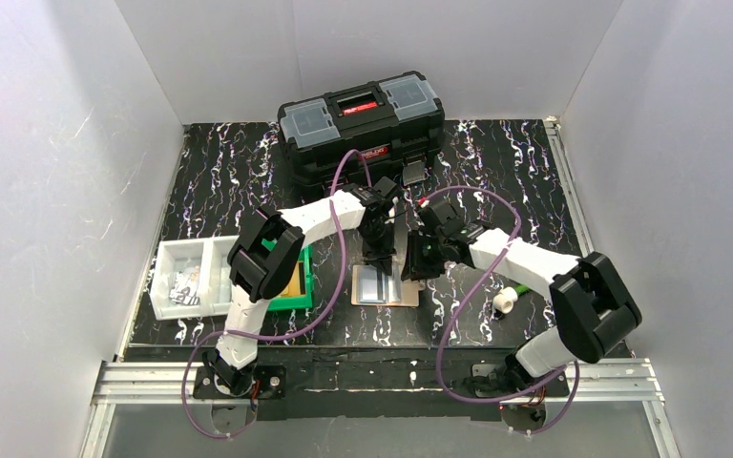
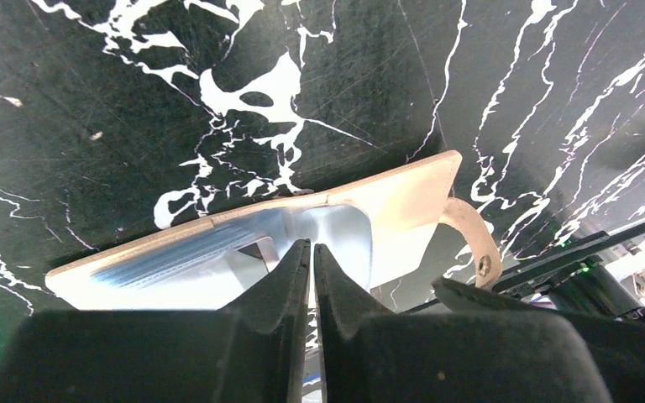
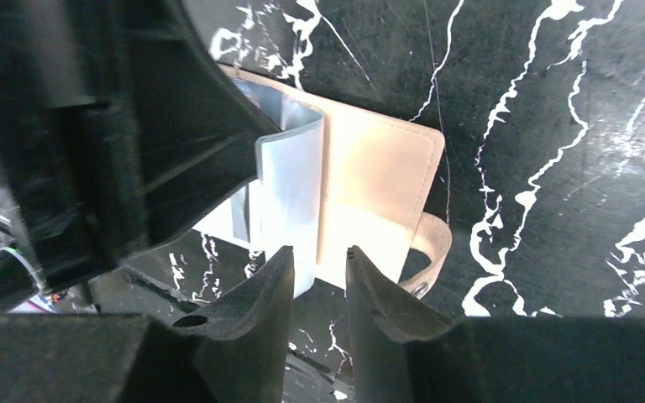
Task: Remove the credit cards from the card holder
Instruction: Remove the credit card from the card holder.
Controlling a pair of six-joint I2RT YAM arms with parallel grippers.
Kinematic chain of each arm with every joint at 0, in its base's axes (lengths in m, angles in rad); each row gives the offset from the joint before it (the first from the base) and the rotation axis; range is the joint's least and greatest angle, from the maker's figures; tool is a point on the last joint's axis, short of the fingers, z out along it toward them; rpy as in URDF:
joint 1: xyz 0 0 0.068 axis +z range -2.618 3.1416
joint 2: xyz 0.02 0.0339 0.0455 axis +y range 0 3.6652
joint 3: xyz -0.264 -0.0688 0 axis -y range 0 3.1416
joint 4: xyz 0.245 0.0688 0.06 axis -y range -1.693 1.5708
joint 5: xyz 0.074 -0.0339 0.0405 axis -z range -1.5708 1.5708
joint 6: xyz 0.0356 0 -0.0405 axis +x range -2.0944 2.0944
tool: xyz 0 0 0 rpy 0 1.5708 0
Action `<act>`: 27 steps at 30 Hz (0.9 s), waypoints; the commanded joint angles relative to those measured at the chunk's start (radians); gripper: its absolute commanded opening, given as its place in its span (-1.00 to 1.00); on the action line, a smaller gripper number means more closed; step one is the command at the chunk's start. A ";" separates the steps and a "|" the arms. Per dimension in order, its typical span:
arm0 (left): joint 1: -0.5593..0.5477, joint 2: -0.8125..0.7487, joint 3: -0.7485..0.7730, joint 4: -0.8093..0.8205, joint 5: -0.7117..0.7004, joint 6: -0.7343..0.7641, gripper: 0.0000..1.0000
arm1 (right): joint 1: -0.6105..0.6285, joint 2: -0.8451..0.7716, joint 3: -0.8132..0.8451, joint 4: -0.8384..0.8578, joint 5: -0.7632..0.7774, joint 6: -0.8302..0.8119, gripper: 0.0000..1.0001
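- 2 grippers crowd the card holder [image 3: 378, 176]: the left gripper [image 2: 312, 249] over its left half, the right gripper [image 3: 315, 256] at its near right edge.
- The clear plastic sleeve [image 3: 290, 185], pinched by the left gripper, curls up between them.
- The black toolbox [image 1: 361, 124] walls off the far side.
- The green bin [image 1: 298, 298] sits near the holder's left.
- A white cylinder [image 1: 506, 301] lies to the right.
- Bare table [image 1: 219, 181] flanks the toolbox on both sides.

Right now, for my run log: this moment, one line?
left gripper: shut on thin clear plastic sleeve | right gripper: open | tan leather-like card holder: lying open
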 commanded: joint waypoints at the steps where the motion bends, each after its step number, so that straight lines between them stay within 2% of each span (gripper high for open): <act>1: -0.014 -0.047 0.031 0.000 0.048 -0.008 -0.88 | -0.009 -0.081 0.068 -0.069 0.037 -0.021 -0.25; 15: -0.039 0.006 0.017 0.077 0.177 -0.033 -0.75 | -0.016 -0.261 -0.038 -0.147 0.070 -0.017 -0.20; 27: -0.029 0.040 0.062 0.018 0.161 0.026 -0.57 | -0.020 -0.198 -0.009 -0.106 -0.037 -0.018 -0.21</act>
